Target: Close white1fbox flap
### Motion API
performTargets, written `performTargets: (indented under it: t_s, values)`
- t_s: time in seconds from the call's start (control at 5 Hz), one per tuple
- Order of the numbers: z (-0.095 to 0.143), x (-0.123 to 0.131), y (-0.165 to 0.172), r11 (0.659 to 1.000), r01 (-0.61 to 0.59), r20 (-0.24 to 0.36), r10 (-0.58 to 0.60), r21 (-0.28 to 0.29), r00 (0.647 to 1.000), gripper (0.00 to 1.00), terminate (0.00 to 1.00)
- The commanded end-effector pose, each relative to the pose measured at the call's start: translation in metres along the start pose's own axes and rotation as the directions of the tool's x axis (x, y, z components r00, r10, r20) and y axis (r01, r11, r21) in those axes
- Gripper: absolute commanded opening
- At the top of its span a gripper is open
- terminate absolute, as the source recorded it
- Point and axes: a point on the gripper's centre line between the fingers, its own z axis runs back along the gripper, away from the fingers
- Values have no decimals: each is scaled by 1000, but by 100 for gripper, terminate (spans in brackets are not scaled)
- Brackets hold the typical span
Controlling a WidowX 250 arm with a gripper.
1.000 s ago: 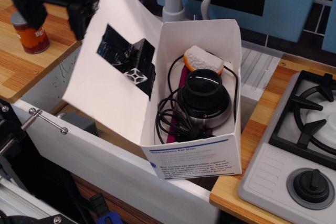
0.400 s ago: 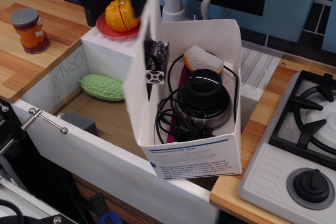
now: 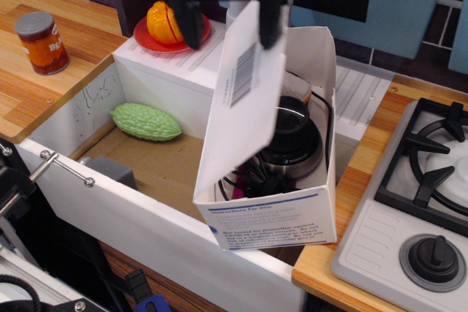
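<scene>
Wooden counter rims sunken sink bay | white1fbox stands at bay's right edge beside stove | flap tilts over its opening, barcode outward | my gripper spread wide above flap's top edge.

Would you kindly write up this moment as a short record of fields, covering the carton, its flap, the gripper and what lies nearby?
carton: white1fbox, upright at the sink's edge, blue text panel facing the camera
flap: flap tilted over the opening, barcode side outward, not yet flat
contents: black round device with cables, partly hidden
gripper: gripper above the flap's top edge, both jaws on the barcode side; grip unclear
sink: green vegetable on the floor
behind: orange fruit on a red plate
left counter: can
right: stove
</scene>
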Motion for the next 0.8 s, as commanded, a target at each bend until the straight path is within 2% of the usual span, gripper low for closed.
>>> performTargets:
  t_s: [0.0, 0.2, 0.4, 0.6]
  values:
    - [-23, 0, -35, 991, -131, 19, 131, -22, 991, 100, 0]
    - [-42, 1, -31, 990, -124, -21, 123, -63, 992, 100, 0]
    - [-53, -3, -32, 989, -123, -8, 123, -83, 992, 100, 0]
    - [-45, -3, -23, 994, -96, -4, 95, -46, 995, 100, 100]
